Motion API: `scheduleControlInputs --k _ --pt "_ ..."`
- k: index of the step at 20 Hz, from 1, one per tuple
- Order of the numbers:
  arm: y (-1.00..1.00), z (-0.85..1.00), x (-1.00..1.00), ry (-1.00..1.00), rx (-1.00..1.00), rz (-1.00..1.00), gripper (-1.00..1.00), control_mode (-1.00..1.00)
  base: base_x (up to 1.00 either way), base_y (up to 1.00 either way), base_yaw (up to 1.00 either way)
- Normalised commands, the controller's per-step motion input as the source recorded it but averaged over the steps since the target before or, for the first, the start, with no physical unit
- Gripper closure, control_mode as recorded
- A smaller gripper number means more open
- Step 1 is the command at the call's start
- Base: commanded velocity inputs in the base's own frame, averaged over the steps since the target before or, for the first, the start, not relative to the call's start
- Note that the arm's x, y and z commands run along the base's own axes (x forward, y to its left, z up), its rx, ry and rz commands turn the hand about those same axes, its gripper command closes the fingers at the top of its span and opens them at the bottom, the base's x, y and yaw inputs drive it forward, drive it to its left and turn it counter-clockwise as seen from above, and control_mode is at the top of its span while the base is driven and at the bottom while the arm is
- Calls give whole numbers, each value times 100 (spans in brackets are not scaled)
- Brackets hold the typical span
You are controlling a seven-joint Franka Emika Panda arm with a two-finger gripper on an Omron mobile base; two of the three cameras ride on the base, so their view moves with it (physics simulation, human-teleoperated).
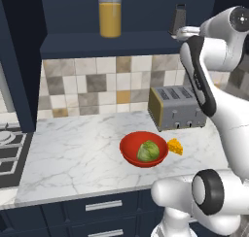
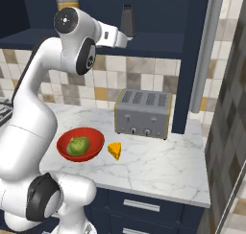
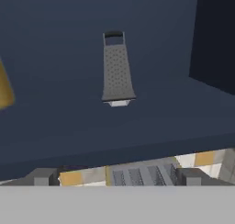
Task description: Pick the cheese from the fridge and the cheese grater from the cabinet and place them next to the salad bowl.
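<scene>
The cheese grater is seen upright in the cabinet niche. The gripper is held spread, empty. Being rigid, light metal, it is probably best pinched across its narrow sides.

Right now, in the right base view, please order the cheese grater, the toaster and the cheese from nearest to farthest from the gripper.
1. The cheese grater, upright on the cabinet shelf, right beside the open gripper.
2. The toaster, on the counter below the shelf, against the tiled wall.
3. The cheese, lower still, near the counter's front, next to the salad bowl.
</scene>
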Motion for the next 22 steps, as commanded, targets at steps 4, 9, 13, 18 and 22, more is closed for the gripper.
scheduleControlInputs --k 4,9,13,18,22 --pt "0 26 52 -11 0 0 -100 -100 0 0 0" --pt "-4 28 57 -3 0 2 -100 -100 0 0 0" --pt "-4 32 47 3 0 6 -100 -100 0 0 0" --pt "-18 26 37 3 0 5 -100 -100 0 0 0" --pt "-23 4 31 0 -1 2 -100 -100 0 0 0"
